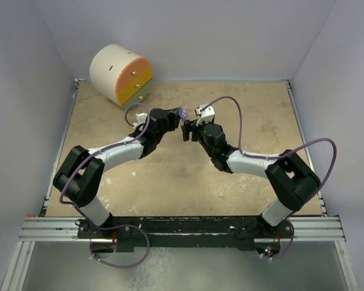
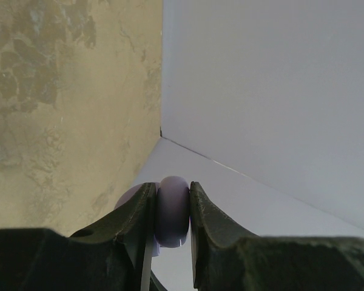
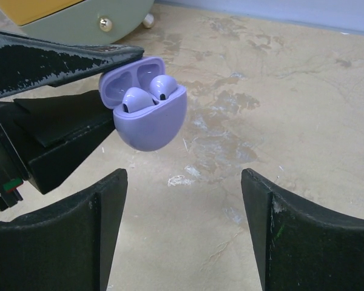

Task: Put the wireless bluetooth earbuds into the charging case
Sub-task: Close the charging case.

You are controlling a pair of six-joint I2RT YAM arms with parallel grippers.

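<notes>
Bright, even, diffuse light from above, faint soft shadows on the table (image 1: 170, 176), mild sheen on the purple charging case (image 3: 150, 124), near fingers (image 2: 133, 236) dark and blurred in left wrist view.

Glossy plastic charging case (image 3: 150, 118), seemingly matt tabletop (image 3: 279, 109)

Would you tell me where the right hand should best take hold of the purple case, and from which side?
Probably the rounded lower shell of the case, from the free end facing the open right hand. The left hand clamps the other end, and the lid is open over two seated earbuds, so avoid the top.
</notes>
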